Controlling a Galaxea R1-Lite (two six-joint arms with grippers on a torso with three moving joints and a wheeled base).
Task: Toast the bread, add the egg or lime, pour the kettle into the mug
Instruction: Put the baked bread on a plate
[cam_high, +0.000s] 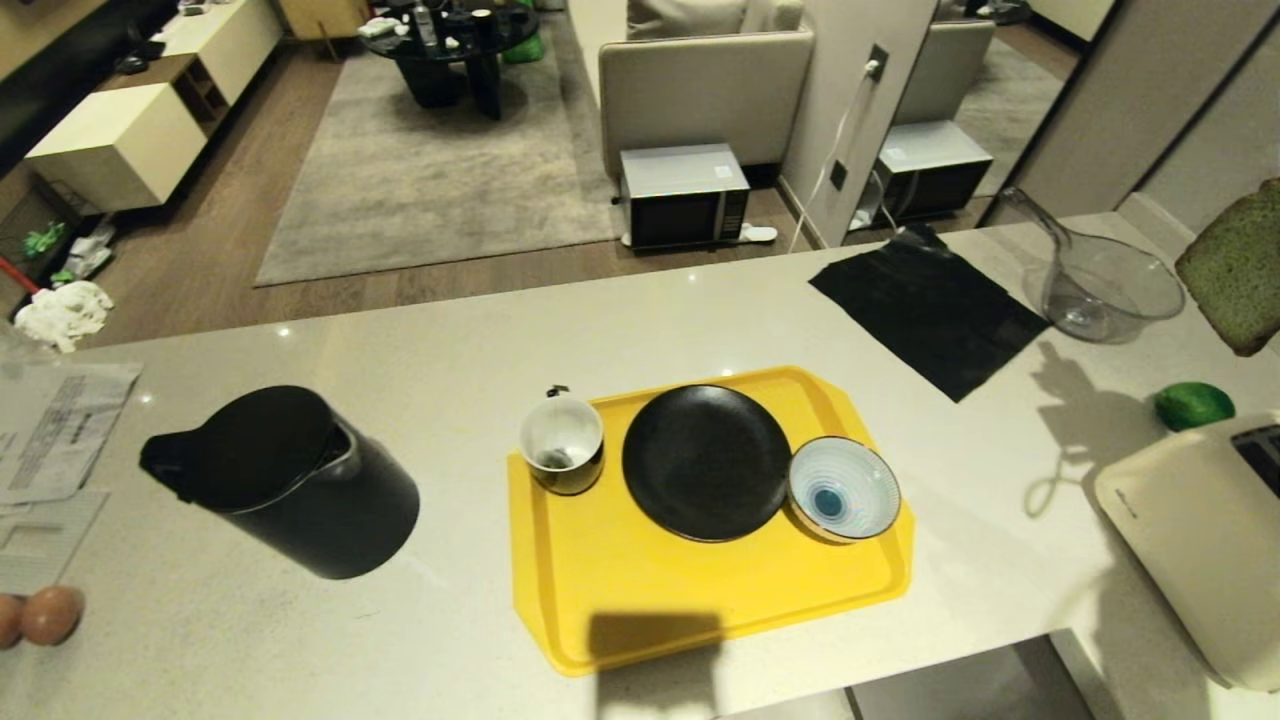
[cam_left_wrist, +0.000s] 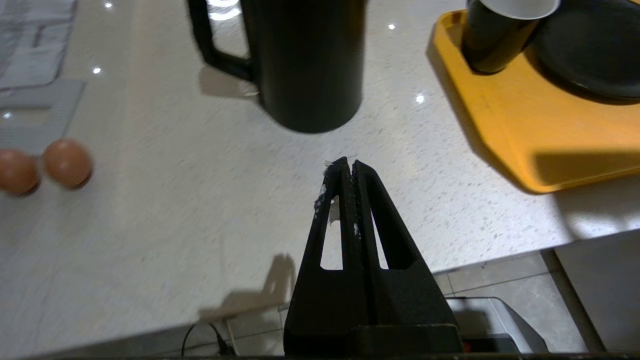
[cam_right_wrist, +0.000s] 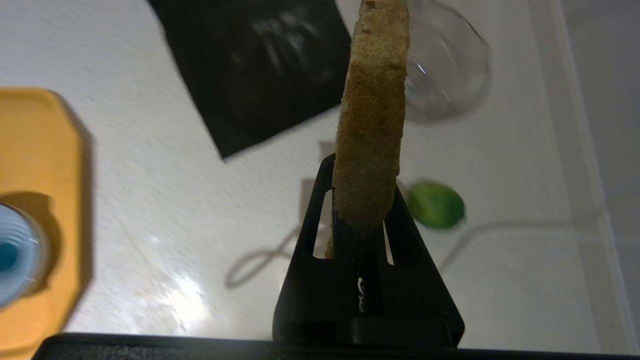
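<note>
1. The right end effector (cam_right_wrist: 367, 200) is clamped on the bread (cam_right_wrist: 372, 115), holding the slice on edge in the air above the worktop (cam_high: 450, 330), near the toaster (cam_high: 1195, 530) at the right
2. The lime (cam_high: 1193, 405) lies on the worktop just beside the toaster
3. The left end effector (cam_left_wrist: 348, 172) hangs over the worktop's near edge, its fingers pressed together on nothing
4. The kettle (cam_high: 290, 480) stands left of the yellow tray (cam_high: 700, 590); the mug (cam_high: 562, 442) sits on the tray beside a black plate (cam_high: 706, 462)
</note>
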